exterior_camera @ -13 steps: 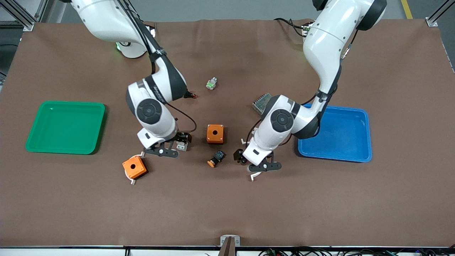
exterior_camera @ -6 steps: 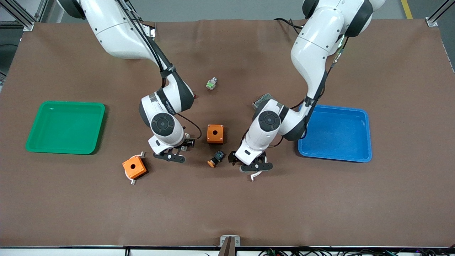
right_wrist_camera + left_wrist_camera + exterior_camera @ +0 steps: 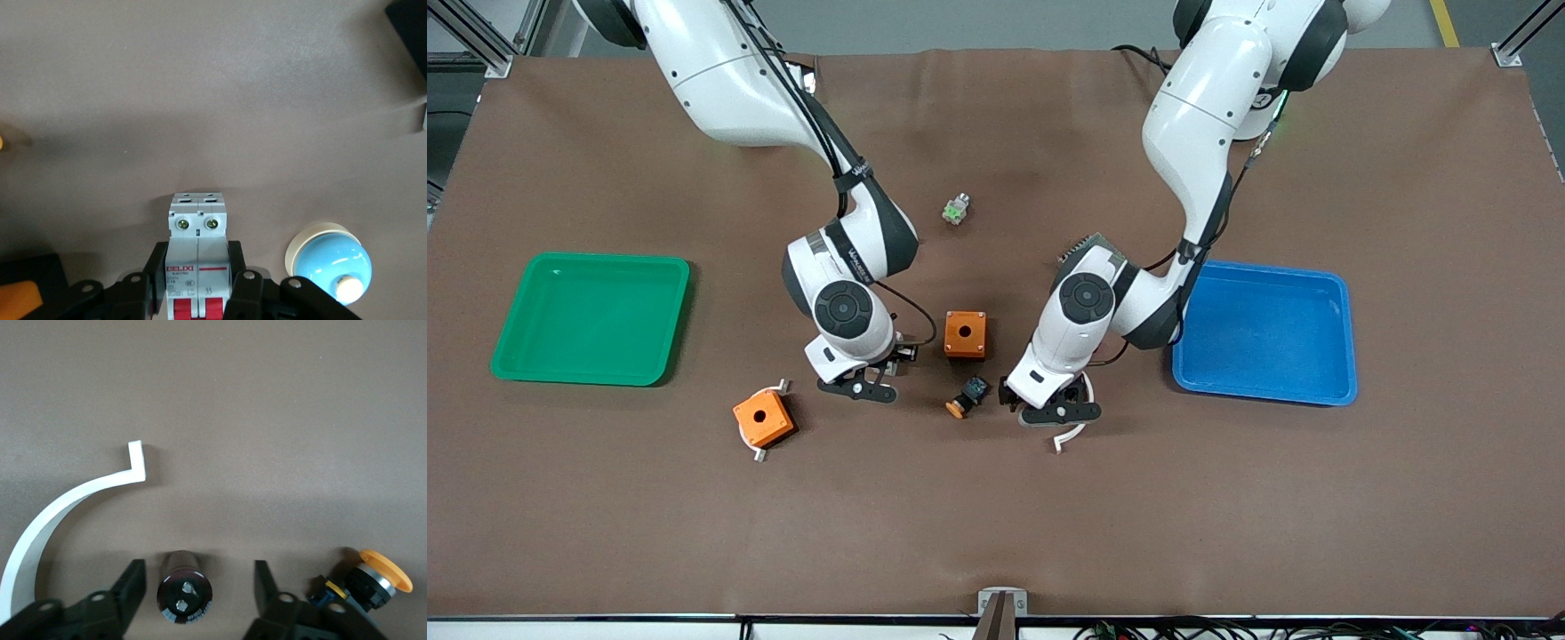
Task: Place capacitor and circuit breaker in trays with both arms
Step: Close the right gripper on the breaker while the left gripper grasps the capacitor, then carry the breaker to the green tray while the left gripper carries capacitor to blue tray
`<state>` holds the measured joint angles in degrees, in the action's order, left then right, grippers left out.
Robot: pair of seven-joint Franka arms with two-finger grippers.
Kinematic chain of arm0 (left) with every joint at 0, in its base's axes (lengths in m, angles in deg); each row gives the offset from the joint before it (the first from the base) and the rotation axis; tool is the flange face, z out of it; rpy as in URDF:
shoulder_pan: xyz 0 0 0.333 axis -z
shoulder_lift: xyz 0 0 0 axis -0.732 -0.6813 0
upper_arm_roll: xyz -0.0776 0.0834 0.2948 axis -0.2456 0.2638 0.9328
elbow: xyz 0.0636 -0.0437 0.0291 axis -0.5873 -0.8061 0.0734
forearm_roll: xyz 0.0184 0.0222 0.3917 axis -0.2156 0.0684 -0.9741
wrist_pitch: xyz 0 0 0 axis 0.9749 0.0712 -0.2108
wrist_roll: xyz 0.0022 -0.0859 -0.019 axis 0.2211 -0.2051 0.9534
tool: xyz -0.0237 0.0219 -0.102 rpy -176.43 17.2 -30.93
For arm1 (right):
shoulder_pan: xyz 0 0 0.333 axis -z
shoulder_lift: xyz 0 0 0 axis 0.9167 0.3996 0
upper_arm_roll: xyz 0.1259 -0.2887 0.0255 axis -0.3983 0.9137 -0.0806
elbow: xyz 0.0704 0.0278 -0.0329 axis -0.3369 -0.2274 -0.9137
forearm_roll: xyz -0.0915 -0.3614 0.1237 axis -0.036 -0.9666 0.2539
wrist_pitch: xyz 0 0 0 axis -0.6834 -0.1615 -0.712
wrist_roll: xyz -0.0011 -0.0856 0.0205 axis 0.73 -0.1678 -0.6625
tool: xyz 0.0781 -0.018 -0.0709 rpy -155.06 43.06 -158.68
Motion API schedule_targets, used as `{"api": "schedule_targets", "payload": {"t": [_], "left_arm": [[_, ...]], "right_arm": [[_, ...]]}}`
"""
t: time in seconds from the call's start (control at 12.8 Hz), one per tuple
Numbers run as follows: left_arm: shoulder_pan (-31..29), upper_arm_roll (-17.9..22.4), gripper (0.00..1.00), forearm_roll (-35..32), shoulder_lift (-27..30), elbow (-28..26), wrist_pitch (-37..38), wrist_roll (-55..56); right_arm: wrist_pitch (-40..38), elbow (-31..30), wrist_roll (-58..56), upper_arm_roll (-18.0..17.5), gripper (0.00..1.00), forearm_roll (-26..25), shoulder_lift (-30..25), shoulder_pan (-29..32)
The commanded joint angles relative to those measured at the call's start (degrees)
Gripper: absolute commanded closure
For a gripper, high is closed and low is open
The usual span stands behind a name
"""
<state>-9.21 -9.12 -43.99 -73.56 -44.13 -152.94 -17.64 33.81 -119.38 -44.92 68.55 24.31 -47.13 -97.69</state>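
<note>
Beside the central orange box (image 3: 965,334), toward the right arm's end of the surface, your right tool (image 3: 198,261) now sits low with its jaws clenched on the two long sides of the circuit breaker (image 3: 198,230). A second ago those jaws stood apart, so the grasp has only just been made. The breaker is a pale grey block that rests on the surface, not yet lifted, with its red levers at the end nearest the wrist.

Nearer the front camera than that orange box, toward the left arm's end, your left tool (image 3: 199,577) has dropped over the capacitor (image 3: 185,593). It is a small black cylinder standing upright. The jaws have begun to narrow but a gap shows on each side, so this tool is released and holds nothing. A white curved strip (image 3: 60,513) and a black push button with an orange cap (image 3: 370,577) lie close to it.

You can judge one pick secured and the other a moment from closing. The green tray (image 3: 516,369) and blue tray (image 3: 1347,391) hold no parts.

On the breaker, red letters read "DELIXI". The smaller print beneath is too fine to read.
</note>
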Motion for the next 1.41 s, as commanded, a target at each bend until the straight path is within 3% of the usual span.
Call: {"api": "schedule_targets", "payload": {"t": [0.0,0.62,0.94,1.33], "left_arm": [[0.65,0.89,0.42,0.08,-0.83,1.39,-0.19,0.86],[0.65,0.89,0.77,0.08,-0.83,1.30,-0.02,0.86],[0.13,0.98,0.88,0.16,0.39,1.30,0.77,0.95],[-5.75,1.24,0.98,0.43,7.85,1.22,9.99,0.16]], "right_arm": [[-1.80,0.75,1.02,0.26,1.00,0.01,-0.28,-0.84],[-16.30,0.66,-5.38,1.75,1.00,-4.29,-18.28,3.63],[-22.98,0.31,-21.00,1.93,1.00,-5.00,-23.91,11.89],[-22.73,-4.16,-41.84,1.84,0.99,-5.62,-29.63,24.19]]}}
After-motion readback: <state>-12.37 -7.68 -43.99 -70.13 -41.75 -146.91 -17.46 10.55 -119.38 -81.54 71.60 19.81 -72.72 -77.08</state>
